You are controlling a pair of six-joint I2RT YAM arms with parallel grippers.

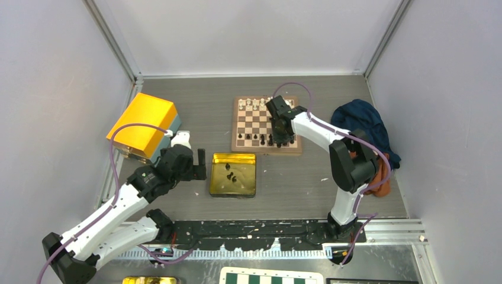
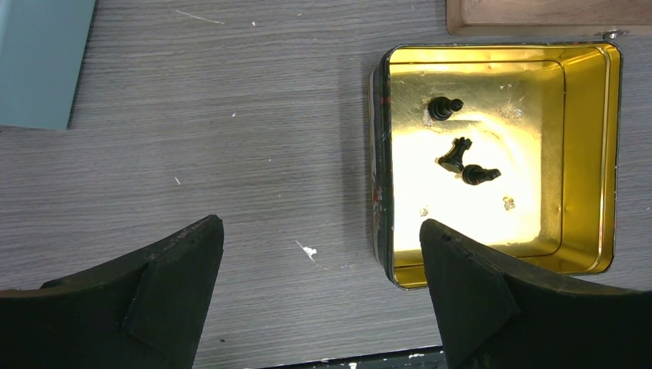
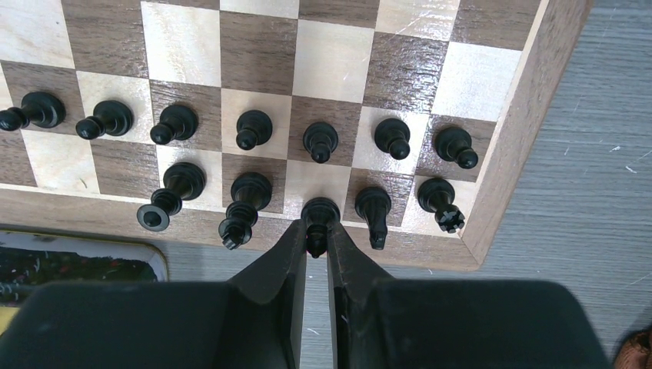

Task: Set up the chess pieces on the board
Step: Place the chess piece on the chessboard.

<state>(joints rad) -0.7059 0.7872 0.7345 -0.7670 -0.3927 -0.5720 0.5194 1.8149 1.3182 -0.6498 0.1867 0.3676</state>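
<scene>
The left arm (image 1: pixel 112 214) and the right arm (image 1: pixel 317 131) are built alike, with white shells on the long links and matte black housings at the joints. A thin purple cable (image 1: pixel 111 158) runs along each, bowing out in loops. The left pincer (image 2: pixel 319 231) has broad, black, wedge-shaped fingers (image 2: pixel 165 288) with a rough finish. The right pincer (image 3: pixel 315 240) narrows from a blocky black body to slim tips.

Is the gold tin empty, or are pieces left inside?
Not empty: three black chess pieces lie tipped inside the gold tin.
</scene>
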